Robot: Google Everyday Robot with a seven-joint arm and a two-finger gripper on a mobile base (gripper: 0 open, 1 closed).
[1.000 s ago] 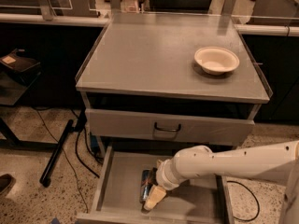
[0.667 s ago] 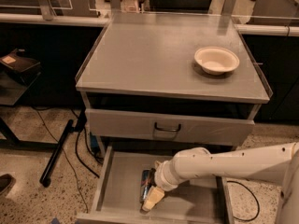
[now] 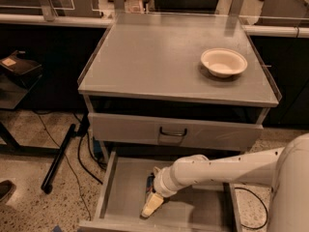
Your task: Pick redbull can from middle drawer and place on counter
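Observation:
The middle drawer (image 3: 193,211) is pulled open at the bottom of the view, grey with a flat floor and low side walls. The redbull can (image 3: 149,184) shows as a dark blue shape on the drawer floor, mostly covered by my gripper. My gripper (image 3: 151,205) reaches down into the drawer from the right on a white arm (image 3: 227,170), its cream tip right at the can's near end. I cannot tell whether it holds the can. The counter (image 3: 159,57) is the broad grey top above.
A cream bowl (image 3: 223,62) sits on the counter's right side. A closed drawer front with a dark loop handle (image 3: 173,132) lies just above the open drawer. A black stand leg (image 3: 58,158) and cables lie on the speckled floor at left.
My gripper has shifted slightly to the left inside the drawer, still over the can. Nothing else has moved.

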